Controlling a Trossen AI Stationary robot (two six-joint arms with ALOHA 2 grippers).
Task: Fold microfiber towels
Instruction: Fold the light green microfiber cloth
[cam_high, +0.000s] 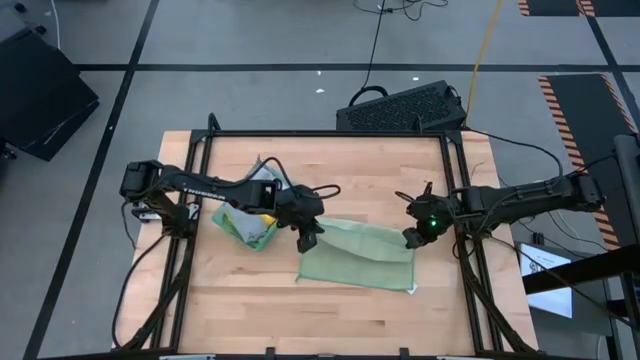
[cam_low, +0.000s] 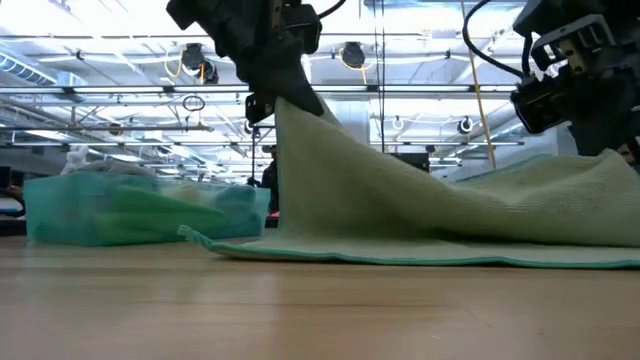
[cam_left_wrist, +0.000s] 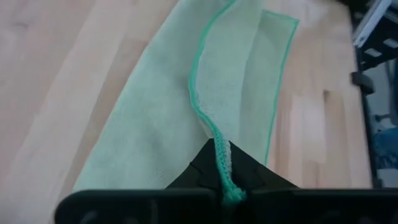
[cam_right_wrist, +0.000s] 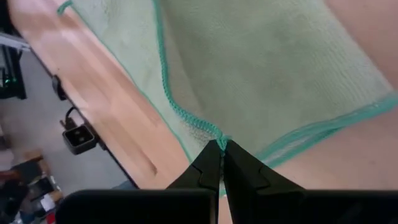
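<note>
Clearly, one soft pale sage green microfiber towel with a teal stitched hem (cam_high: 360, 255) is spread at the middle of the light wooden table (cam_high: 240, 310), and it is held at two points so that one edge can be carried over the rest as a fold. The left gripper (cam_high: 308, 238) is positioned at the towel's left far corner; in the left wrist view its fingers are seen pressed together on the hem (cam_left_wrist: 225, 180), with the cloth hanging away from them. The right gripper (cam_high: 414, 237) is placed at the right far corner, and in the right wrist view its fingers are likewise nipped tight on the stitched edge (cam_right_wrist: 219, 144). In the low view the held edge is raised off the table, highest at the left gripper, while the near edge is left lying flat, which is judged to keep the cloth anchored during the fold. Two grippers and one towel in hand are counted. A heap of further cloths (cam_high: 248, 222), in teal, bright green and yellow, is kept just left of the towel, under the left arm; how many it contains cannot be told.
</note>
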